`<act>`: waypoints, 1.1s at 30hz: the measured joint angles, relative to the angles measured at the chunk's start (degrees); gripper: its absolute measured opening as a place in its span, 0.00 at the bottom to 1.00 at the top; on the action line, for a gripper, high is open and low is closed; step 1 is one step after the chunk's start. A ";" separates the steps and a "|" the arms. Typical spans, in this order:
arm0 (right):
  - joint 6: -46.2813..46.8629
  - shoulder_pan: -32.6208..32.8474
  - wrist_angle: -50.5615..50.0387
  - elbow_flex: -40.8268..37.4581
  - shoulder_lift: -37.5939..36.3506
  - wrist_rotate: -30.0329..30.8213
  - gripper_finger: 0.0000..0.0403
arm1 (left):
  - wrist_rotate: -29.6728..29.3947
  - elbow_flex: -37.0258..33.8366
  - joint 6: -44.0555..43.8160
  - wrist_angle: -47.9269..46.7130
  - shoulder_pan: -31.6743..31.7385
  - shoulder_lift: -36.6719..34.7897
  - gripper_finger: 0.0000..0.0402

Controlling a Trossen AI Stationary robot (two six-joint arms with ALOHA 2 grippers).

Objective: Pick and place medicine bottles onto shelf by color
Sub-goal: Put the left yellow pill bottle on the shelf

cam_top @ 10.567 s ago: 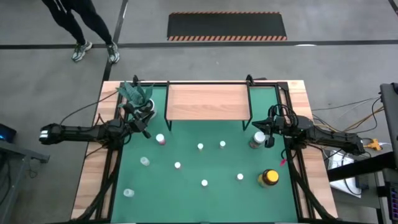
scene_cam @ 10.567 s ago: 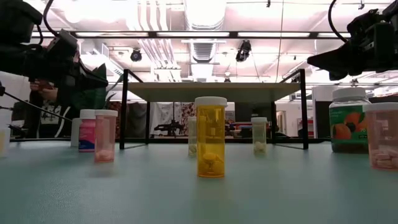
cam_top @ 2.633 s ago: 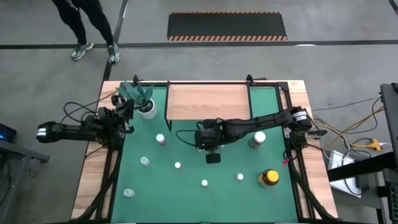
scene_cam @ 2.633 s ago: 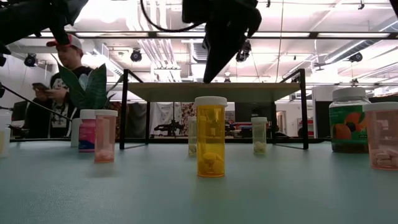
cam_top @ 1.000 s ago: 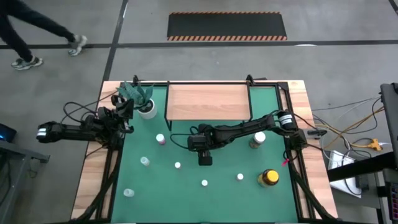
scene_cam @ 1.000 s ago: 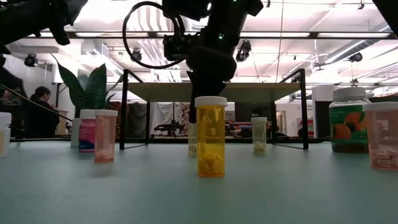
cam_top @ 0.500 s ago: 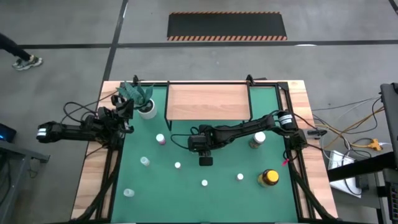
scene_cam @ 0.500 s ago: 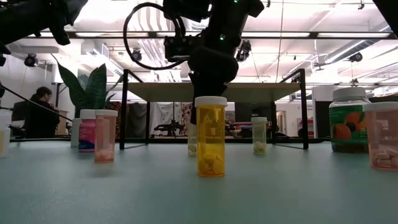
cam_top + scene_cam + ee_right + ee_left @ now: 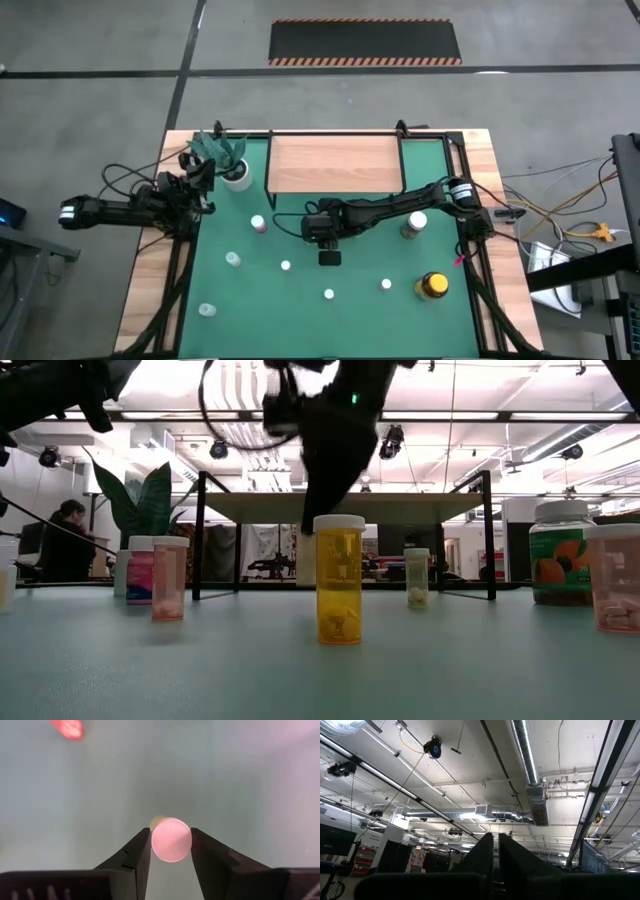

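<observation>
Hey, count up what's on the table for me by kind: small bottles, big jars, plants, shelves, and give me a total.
Small white-capped bottles: 8, one held in the right gripper
Big jars: 2
Potted plant: 1
Shelf: 1
Total: 12

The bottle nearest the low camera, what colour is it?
Orange bottle with a white cap, clearest in the low view.

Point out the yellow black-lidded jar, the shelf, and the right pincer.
yellow black-lidded jar (image 9: 432, 286): high view, on its black lid.
shelf (image 9: 333, 164): high view, on the bare wooden top.
right pincer (image 9: 171, 842): right wrist view, midway between the fingertips, shut on a white-capped bottle.
</observation>
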 joint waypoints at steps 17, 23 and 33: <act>3.50 -3.46 -26.90 24.99 -5.78 -8.10 0.27 | 0.02 0.00 0.00 0.04 0.02 -0.15 0.03; 0.62 -10.70 -32.90 29.91 -5.89 -7.91 0.27 | 0.02 0.00 0.00 0.12 0.02 -0.15 0.03; -1.20 -27.19 -37.80 30.02 -6.32 -7.88 0.27 | 0.02 0.00 0.00 0.26 0.00 -0.15 0.03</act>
